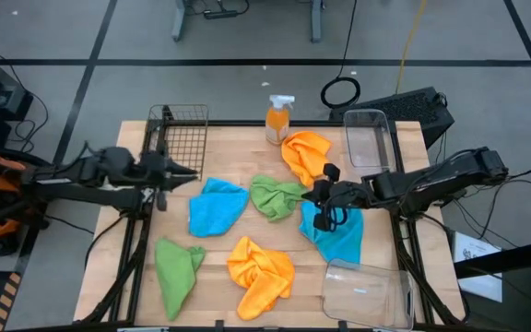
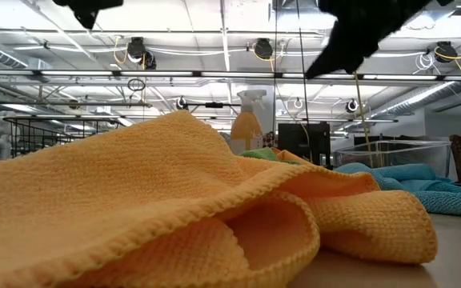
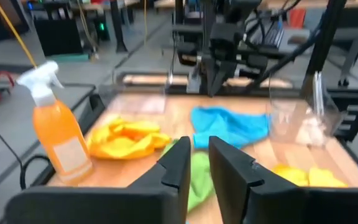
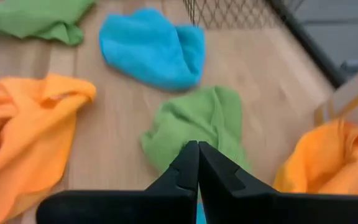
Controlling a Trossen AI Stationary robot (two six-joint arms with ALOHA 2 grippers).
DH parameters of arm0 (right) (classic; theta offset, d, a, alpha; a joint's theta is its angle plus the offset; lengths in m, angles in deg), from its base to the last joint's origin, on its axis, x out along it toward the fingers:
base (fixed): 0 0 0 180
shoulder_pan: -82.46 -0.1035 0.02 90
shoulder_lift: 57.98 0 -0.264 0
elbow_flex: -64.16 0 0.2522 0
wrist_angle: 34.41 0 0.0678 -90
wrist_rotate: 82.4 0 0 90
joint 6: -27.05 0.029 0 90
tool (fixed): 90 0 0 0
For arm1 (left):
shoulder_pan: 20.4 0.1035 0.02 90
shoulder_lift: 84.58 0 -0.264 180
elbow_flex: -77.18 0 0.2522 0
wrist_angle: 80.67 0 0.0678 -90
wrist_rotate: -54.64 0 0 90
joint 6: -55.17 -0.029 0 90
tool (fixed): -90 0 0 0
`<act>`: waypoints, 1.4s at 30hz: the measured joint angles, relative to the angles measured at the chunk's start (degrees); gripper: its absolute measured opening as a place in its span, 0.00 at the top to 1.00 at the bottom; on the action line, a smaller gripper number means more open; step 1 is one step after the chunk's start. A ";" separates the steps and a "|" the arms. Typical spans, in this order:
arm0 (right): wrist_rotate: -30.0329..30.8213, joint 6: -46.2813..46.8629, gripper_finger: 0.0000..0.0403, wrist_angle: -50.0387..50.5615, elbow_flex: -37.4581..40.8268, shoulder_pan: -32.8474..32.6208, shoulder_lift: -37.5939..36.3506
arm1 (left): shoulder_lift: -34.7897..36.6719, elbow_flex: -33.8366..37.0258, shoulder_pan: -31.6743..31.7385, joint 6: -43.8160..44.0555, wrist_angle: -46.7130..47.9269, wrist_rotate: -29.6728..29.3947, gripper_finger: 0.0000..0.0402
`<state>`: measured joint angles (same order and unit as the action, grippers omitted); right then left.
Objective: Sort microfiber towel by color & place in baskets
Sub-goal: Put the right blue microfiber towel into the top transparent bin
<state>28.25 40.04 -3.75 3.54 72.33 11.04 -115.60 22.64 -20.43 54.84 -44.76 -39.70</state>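
Wood tabletop (image 1: 224,226); grey tiled floor (image 1: 109,92), apparently.

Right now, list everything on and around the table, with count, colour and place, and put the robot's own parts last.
Blue towels: 2; one left of centre, one at the right under the right hand.
Green towels: 2; one at centre, one at the front left.
Orange towels: 2; one at the back by the bottle, one at the front centre.
Spray bottle: 1, orange with white trigger, back centre.
Wire basket: 1, black, back left.
Clear baskets: 2; back right, front right.
Left hand: slightly open, beside the wire basket.
Right hand: shut, between the centre green and right blue towels.
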 joint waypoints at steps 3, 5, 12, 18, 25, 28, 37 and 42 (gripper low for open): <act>-0.60 2.85 1.00 0.66 1.31 0.00 0.00 | -3.56 0.00 0.00 -0.17 -0.25 0.05 0.78; -1.91 4.33 1.00 1.60 1.39 0.00 0.00 | -5.85 0.00 -0.17 -1.23 -0.27 1.28 0.76; -7.56 7.97 1.00 2.86 1.39 -0.11 -0.02 | -13.53 0.00 -3.10 -4.98 -0.34 6.28 0.75; -14.30 15.25 0.99 11.88 1.39 -0.11 -0.02 | -20.35 0.00 -3.50 -1.62 -0.75 5.56 0.75; -16.58 20.37 0.87 21.77 1.39 -0.59 -0.02 | -27.45 0.01 -3.48 -1.94 -5.32 5.24 0.75; -16.56 20.44 0.78 23.21 1.39 -0.93 -0.04 | -29.71 0.00 -3.48 -1.99 -9.26 5.20 0.75; -15.60 19.34 0.49 25.57 1.39 -1.03 1.70 | -34.54 0.00 -3.49 -1.62 -13.31 5.19 0.75; -16.11 18.57 0.39 24.97 1.39 -1.03 5.60 | -36.44 0.02 -3.48 -1.51 -13.31 5.19 0.75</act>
<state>12.15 58.61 21.22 4.93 71.30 16.63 -152.03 22.67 -23.91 53.33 -58.07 -34.51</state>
